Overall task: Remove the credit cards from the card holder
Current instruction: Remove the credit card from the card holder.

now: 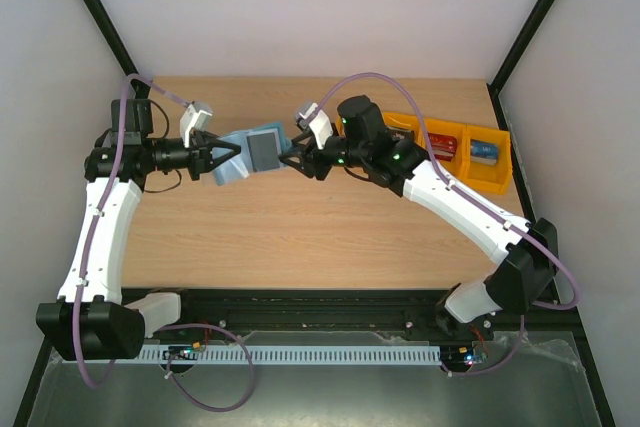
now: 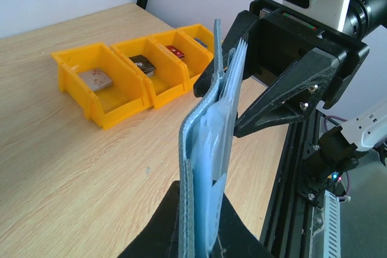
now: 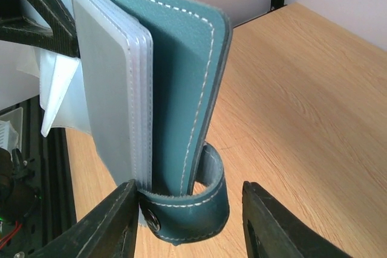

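Note:
The teal-blue card holder (image 1: pixel 240 159) stands upright on edge above the table, and my left gripper (image 1: pixel 222 155) is shut on its far end (image 2: pixel 208 149). A grey credit card (image 1: pixel 263 150) shows in its front clear sleeve (image 3: pixel 106 83). My right gripper (image 3: pixel 187 209) is open around the holder's near edge, straddling the snap tab (image 3: pixel 196 206). Its left finger (image 3: pixel 109 222) touches the sleeves and the tab. Its right finger (image 3: pixel 272 222) stands apart from the tab.
Four orange bins (image 1: pixel 445 142) stand in a row at the table's right back. In them lie a grey card (image 2: pixel 97 80), a dark card (image 2: pixel 144 64) and a red card (image 2: pixel 175 51); a blue card (image 1: pixel 483 150) also shows. Black frame posts rise at the corners.

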